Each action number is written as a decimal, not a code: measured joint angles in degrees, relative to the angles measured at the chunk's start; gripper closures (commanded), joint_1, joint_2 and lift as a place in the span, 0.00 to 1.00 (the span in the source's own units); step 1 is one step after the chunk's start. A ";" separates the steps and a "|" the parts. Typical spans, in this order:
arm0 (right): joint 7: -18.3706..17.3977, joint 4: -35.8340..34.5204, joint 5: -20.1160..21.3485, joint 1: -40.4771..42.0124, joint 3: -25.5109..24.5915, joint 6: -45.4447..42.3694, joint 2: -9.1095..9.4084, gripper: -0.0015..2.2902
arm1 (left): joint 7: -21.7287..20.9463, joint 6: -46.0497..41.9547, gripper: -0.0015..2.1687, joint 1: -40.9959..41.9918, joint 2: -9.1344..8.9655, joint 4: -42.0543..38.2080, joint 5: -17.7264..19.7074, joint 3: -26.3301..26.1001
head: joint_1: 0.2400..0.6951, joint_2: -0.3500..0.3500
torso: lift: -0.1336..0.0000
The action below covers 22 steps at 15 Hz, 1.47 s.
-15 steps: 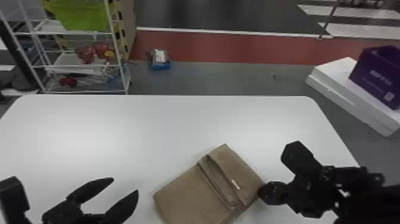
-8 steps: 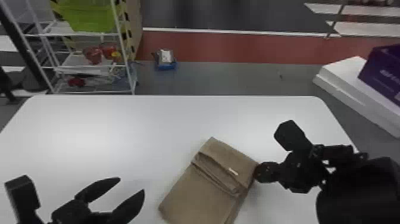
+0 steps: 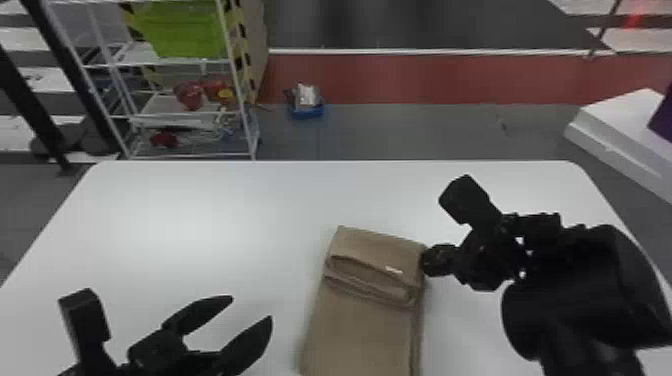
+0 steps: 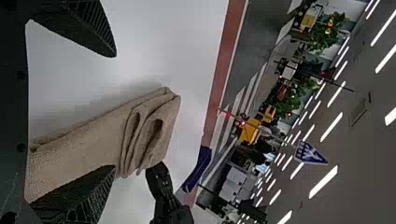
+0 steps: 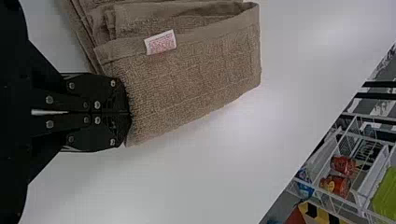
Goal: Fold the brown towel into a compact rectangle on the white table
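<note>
Here, at lower centre of the frame, the folded brown cloth towel point(image 3: 367, 325) touches the closed black right gripper point(image 3: 431, 261); the wide-open black left gripper point(image 3: 251, 308) sits farther off.

The place looks like a large indoor robotics lab or test hall; which of the 2, I can't tell. In the left wrist view, rows of strip lights point(image 4: 323, 182) run along a dark ceiling point(image 4: 369, 182), a blue sign point(image 4: 310, 154) hangs below, and green plants point(image 4: 329, 31) stand far off. The grey floor point(image 3: 410, 130) carries a red band point(image 3: 425, 77) and, farther out, white crossing stripes point(image 4: 240, 102). Behind the white surface point(image 3: 210, 210), a white wire rack point(image 3: 230, 50) holds 1 lime-green bin point(image 3: 185, 30), beside yellow-and-black hazard striping point(image 3: 243, 60).
</note>
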 measured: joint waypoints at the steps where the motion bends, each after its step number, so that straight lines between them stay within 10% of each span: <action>1: -1.21 1.22 0.07 -0.88 0.51 -0.22 0.80 0.95 | -0.18 -0.03 0.01 0.00 0.00 0.05 0.08 0.13 | 1.00 0.57 | 0.08; 9: -4.17 6.48 0.87 -5.52 4.64 -0.54 2.15 0.89 | -0.47 -0.17 0.01 -0.10 0.00 0.43 0.97 1.31 | 1.00 0.65 | 0.08; 14: 0.74 -5.42 2.89 0.87 3.94 -0.94 -0.94 0.00 | -1.13 -0.17 0.01 -0.33 0.00 0.77 1.92 2.77 | 1.00 0.66 | 0.08; 18: 5.06 -15.64 4.66 5.73 4.74 -4.79 -6.37 0.02 | -1.25 -0.17 0.01 -0.70 0.00 0.92 2.00 2.43 | 1.00 0.62 | 0.08; 22: 5.27 -14.45 9.86 5.34 9.84 -9.42 -7.18 0.03 | -1.80 -0.17 0.01 -0.15 0.00 0.76 2.06 2.67 | 1.00 0.67 | 0.08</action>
